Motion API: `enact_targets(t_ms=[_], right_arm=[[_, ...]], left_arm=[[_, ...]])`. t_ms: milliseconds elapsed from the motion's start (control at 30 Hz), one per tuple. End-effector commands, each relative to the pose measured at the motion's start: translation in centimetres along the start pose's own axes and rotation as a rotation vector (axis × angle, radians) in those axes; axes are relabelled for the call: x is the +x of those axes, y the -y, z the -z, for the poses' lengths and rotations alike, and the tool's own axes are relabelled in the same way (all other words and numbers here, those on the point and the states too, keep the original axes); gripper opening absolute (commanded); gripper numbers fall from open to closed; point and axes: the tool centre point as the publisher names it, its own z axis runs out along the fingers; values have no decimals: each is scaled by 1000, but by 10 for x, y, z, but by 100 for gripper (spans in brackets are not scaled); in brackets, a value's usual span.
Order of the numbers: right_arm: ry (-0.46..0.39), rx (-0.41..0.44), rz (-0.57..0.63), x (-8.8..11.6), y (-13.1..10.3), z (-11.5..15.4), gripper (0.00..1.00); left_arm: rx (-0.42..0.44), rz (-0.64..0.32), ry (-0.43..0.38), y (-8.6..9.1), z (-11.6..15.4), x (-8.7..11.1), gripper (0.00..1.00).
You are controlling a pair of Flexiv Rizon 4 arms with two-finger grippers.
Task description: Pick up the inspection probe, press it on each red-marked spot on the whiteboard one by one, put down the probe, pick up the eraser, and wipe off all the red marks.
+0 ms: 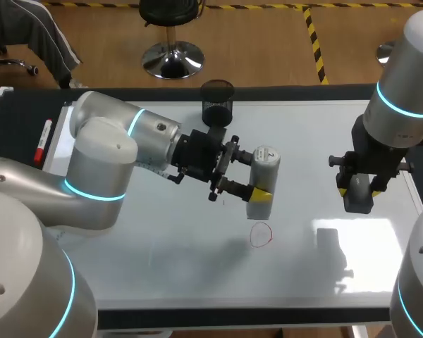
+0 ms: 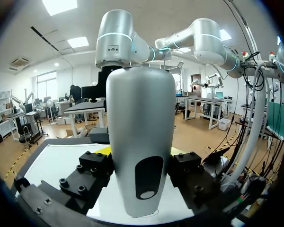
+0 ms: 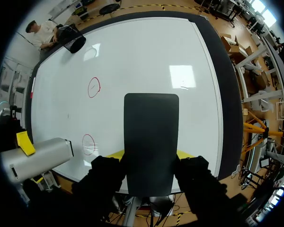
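Probe (image 1: 266, 164) clamped in left gripper (image 1: 253, 176), eraser (image 1: 357, 201) in right gripper (image 1: 357, 189) — black cup (image 1: 217, 103) behind

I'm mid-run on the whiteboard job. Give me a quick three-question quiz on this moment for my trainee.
1. True or false: the left gripper is empty.
2. What does the right gripper hold? A) a cloth B) a black eraser C) nothing
3. How many red circles show on the whiteboard in the right wrist view?
Key: 1 false, it is shut on the inspection probe. 2 B. 3 two, the second lying near the probe's end.
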Motion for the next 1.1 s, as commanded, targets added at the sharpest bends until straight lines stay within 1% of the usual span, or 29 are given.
enact_targets(t_ms=[33, 200, 367, 467, 567, 833, 1100], right_arm=[[-2, 1, 1, -1, 0, 0, 0], [-2, 1, 1, -1, 0, 0, 0], [-2, 1, 1, -1, 0, 0, 0], [-2, 1, 1, -1, 0, 0, 0], [-2, 1, 1, -1, 0, 0, 0], [-2, 1, 1, -1, 0, 0, 0], [-2, 1, 1, -1, 0, 0, 0]], left_arm=[[-2, 5, 17, 7, 22, 13, 0], [-14, 6, 40, 8, 39, 24, 0], [-27, 14, 63, 8, 64, 39, 0], [-34, 21, 90, 7, 78, 48, 0], [-33, 20, 97, 7, 88, 53, 0], [-18, 23, 126, -1, 109, 64, 0], [-5, 24, 127, -10, 127, 70, 0]])
